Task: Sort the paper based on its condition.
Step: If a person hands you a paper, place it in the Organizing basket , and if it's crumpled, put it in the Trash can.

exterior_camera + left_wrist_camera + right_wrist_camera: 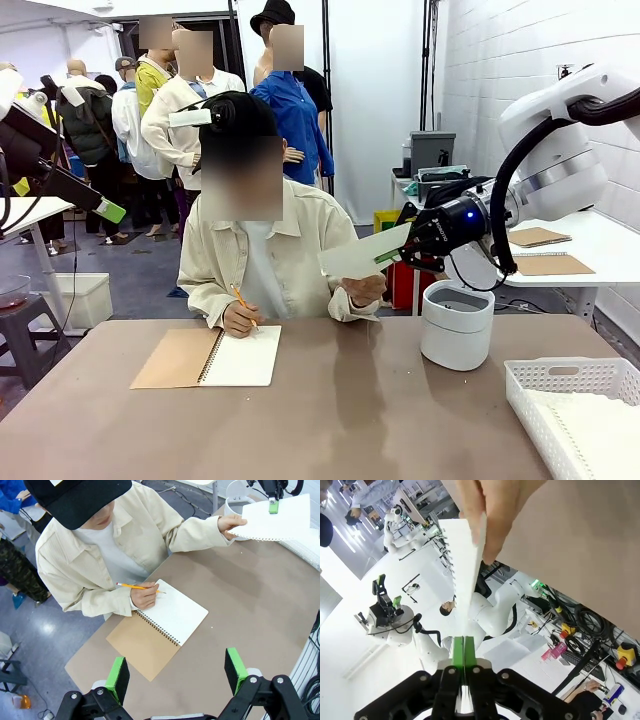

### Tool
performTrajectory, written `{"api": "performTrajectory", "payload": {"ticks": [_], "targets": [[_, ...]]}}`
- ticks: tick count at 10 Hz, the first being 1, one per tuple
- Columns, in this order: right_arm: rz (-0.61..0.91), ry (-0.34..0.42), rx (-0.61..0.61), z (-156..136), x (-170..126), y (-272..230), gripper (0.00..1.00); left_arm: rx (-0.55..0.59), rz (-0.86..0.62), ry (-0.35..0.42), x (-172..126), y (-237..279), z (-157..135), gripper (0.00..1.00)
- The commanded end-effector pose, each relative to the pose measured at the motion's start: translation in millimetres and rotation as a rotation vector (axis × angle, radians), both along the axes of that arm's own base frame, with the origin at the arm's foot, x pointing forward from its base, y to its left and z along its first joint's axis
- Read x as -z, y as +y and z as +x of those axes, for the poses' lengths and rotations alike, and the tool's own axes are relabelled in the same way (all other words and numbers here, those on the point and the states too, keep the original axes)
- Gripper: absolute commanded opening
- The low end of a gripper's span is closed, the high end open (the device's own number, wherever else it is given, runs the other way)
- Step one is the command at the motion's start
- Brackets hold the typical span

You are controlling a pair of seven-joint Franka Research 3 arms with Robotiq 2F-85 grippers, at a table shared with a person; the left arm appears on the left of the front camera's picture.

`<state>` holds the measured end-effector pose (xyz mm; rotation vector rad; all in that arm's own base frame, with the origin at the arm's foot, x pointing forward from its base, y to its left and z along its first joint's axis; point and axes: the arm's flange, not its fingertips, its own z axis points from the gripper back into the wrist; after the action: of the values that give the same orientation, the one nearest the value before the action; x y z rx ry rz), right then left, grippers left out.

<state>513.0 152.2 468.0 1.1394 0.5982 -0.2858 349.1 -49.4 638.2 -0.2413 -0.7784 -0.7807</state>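
The right end effector pinches the paper, which the person's hand also holds, at 1 o'clock from the notebook. The left end effector hangs spread above the counter.

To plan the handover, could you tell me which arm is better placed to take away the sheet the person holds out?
Right. The right gripper is shut on the sheet, beside the person's hand, with the basket and bin nearby. The left gripper hangs open to the left of the notebook.

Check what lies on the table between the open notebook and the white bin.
Bare tabletop runs between the notebook and the white bin, seen in the front and left wrist views.
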Motion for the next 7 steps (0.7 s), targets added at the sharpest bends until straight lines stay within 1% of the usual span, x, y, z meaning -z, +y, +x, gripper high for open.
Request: {"api": "performTrajectory", "payload": {"ticks": [1,3,4,6,7], "targets": [[0.003,-0.035,-0.048,-10,-10,-1,0.0,-0.001,-0.002,0.001,0,0,0,1.0],[0.005,-0.102,-0.05,-24,-24,-1,0.0,-0.001,-0.002,0.001,0,0,0,1.0],[-0.031,-0.148,-0.037,-33,-32,-1,0.0,-0.001,-0.002,0.001,0,0,0,1.0],[-0.159,-0.304,-0.019,-71,-59,-1,0.0,-0.001,-0.002,0.001,0,0,0,1.0],[-0.267,-0.402,-0.014,-95,-66,-7,0.0,-0.001,-0.002,0.001,0,0,0,1.0]]}}
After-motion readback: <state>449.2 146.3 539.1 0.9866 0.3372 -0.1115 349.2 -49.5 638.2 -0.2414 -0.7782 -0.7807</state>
